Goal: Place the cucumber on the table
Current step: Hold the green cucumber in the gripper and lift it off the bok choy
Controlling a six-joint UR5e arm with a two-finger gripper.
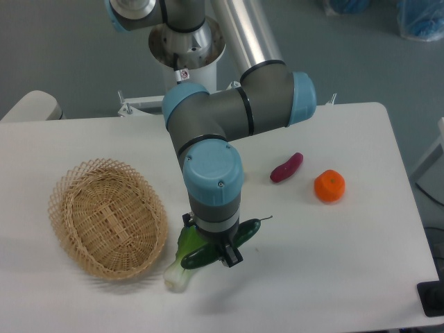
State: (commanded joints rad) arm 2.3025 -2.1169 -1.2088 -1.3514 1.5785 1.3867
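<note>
Below the wrist, the gripper [220, 248] shows its jaws; the cucumber is held between them. The cucumber [239, 232] hangs slanted under it, beside the bok choy [182, 260], over the table [333, 263]. Likely light, stiff, glossy-slick: grip mid-length, not the thin stem.

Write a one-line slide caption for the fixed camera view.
UR5e gripper holding a cucumber, with bok choy on the white table, beside an empty wicker basket.

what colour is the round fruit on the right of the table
Orange, with a small darker orange spot on top; the fixed camera view shows it clearly.
</note>
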